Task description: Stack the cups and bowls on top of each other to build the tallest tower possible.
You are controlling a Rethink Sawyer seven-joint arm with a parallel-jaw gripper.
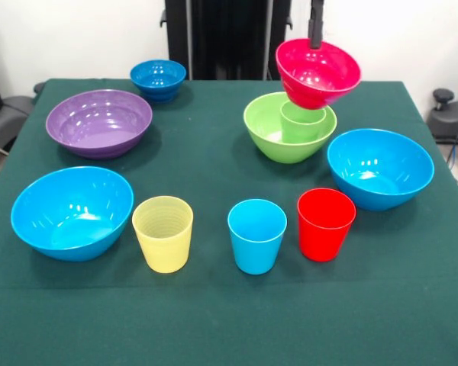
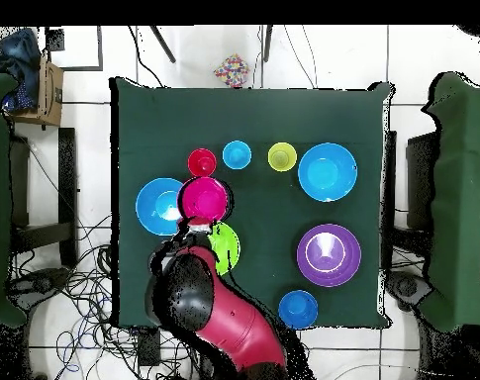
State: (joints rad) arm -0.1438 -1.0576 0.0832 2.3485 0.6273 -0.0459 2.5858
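Items on the green-clothed table [image 1: 214, 320], as seen from the room. Gripper [image 1: 315, 44]: clamped on the far rim of the small pink-red bowl [image 1: 318, 74], which hangs tilted in the air, its mouth turned toward the front of the table, just above and partly over the lime-green bowl [image 1: 278, 141]. Lime-green bowl: upright on the cloth, with the green cup [image 1: 302, 122] standing upright inside it. Large light blue bowl, first [image 1: 379, 168]: just beside the lime-green bowl, toward the front edge. Red cup [image 1: 325, 223], light blue cup [image 1: 256, 235] and pale yellow ribbed cup [image 1: 162, 232]: upright in a loose row along the front, none touching. Large light blue bowl, second [image 1: 71, 211]: at the end of that row, just beside the yellow cup. Purple bowl [image 1: 99, 121]: behind it, apart. Small dark blue bowl [image 1: 158, 78]: near the far edge, alone. From overhead, the red and black arm [image 2: 219, 317] covers part of the lime-green bowl.
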